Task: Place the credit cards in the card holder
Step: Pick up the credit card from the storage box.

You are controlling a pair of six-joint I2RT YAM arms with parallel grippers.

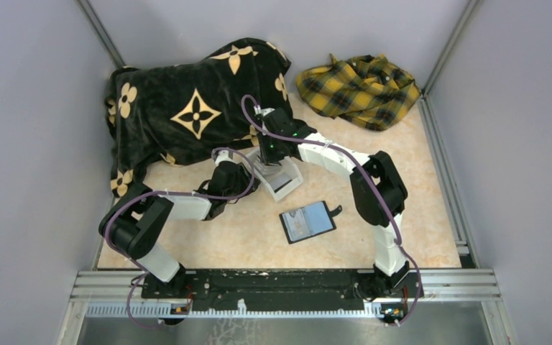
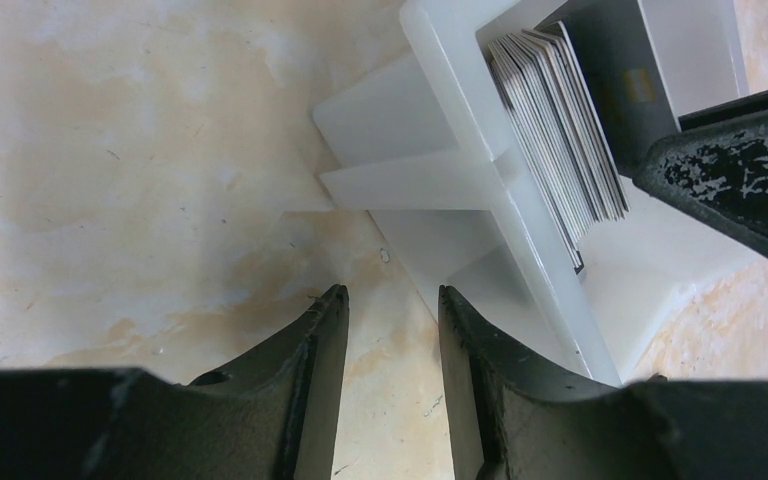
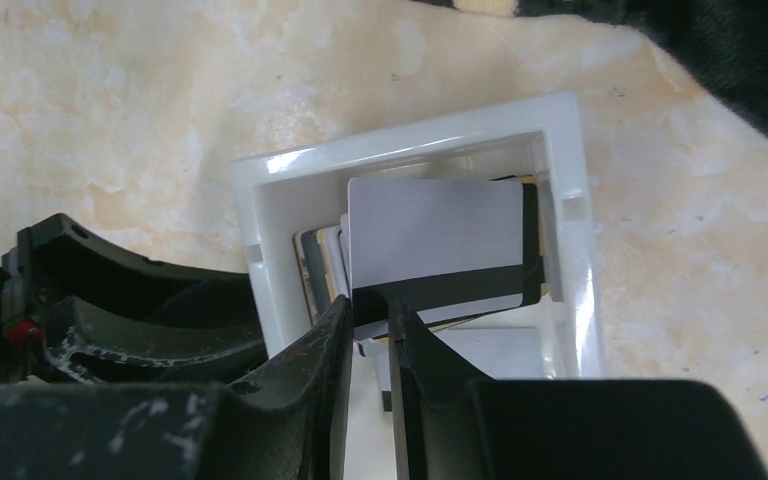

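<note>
My right jaws reach down into the white box [image 3: 260, 205] from above and are drawn nearly together, closing on the lower corner of one grey card [image 3: 430, 235]. That card is pale with a dark stripe along its lower part. It stands upright inside the box, in front of the other credit cards [image 2: 560, 120], which are packed on edge in a stack against one of the box's inner walls.

My left jaws are apart with nothing between them. They sit low over the bare desk [image 2: 110, 150], just beside the outer wall of the box and not touching it. One finger of the right arm shows dark at the far side of the box in that wrist view.

The card holder [image 1: 307, 221] lies open and flat on the desk, nearer the arm bases than the box and apart from it, light blue inside facing up, strap pointing away from the box.

Beyond the box lies a black blanket [image 1: 187, 108] with gold flowers, and farther off a yellow plaid cloth [image 1: 359, 90].
</note>
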